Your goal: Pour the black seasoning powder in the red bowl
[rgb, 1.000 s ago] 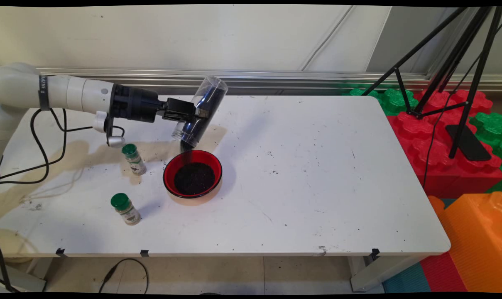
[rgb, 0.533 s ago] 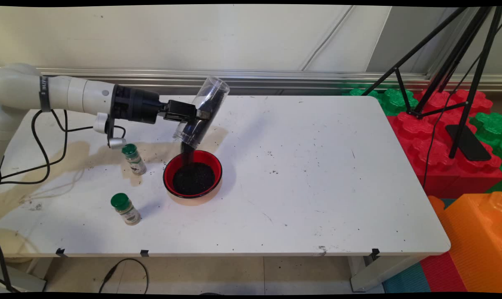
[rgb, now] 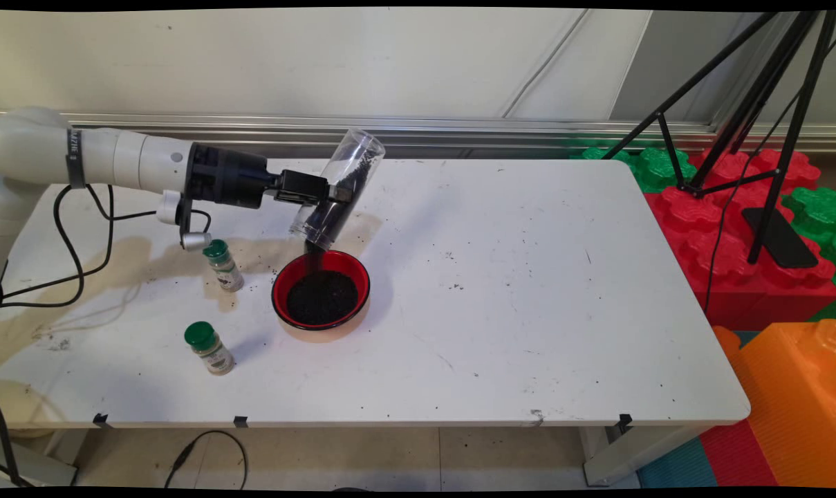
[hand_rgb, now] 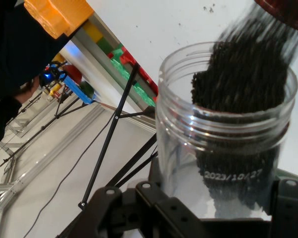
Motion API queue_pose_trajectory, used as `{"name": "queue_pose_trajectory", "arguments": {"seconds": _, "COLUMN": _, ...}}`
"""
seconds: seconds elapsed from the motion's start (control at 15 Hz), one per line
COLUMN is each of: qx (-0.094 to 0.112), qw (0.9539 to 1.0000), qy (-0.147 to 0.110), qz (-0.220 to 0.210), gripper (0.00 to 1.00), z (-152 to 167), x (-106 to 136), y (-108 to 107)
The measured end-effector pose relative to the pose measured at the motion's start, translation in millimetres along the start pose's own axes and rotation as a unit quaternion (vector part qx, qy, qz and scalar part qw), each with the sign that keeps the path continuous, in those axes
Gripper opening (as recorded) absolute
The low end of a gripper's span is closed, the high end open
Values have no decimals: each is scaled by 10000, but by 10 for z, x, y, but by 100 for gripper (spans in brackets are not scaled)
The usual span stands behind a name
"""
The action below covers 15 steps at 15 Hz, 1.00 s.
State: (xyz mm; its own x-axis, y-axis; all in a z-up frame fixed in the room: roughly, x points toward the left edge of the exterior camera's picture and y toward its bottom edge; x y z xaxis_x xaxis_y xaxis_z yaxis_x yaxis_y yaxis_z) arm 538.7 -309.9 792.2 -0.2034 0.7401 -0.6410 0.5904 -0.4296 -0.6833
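My gripper [rgb: 335,192] is shut on a clear plastic jar [rgb: 337,188], held tilted with its mouth down over a red bowl [rgb: 352,266]. Dark grains [rgb: 314,254] stream from the jar's mouth into the bowl, which holds a heap of the same dark grains [rgb: 321,297]. In the hand view the clear plastic jar [hand_rgb: 223,148] fills the right side, grains [hand_rgb: 243,74] sliding out past its threaded rim toward the red bowl [hand_rgb: 288,12] at the top right corner. The gripper [hand_rgb: 208,213] grips the jar around its middle.
Two small spice bottles with green caps stand left of the bowl, one [rgb: 223,265] under the arm's wrist and one [rgb: 209,348] nearer the front edge. Black cables [rgb: 79,235] hang at the left. A black tripod [rgb: 756,104] and coloured blocks [rgb: 736,228] stand to the right.
The jar has tipped a little steeper and emptied further, its upper part now clear. The grain heap in the bowl has grown. The arm has edged slightly right.
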Motion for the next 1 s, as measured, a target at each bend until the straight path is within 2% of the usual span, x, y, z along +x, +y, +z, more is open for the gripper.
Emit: {"name": "queue_pose_trajectory", "arguments": {"seconds": 1.0, "qx": 52, "qw": 9993, "qy": -23, "qz": 372, "gripper": 0, "z": 23, "x": 19, "y": -40}}
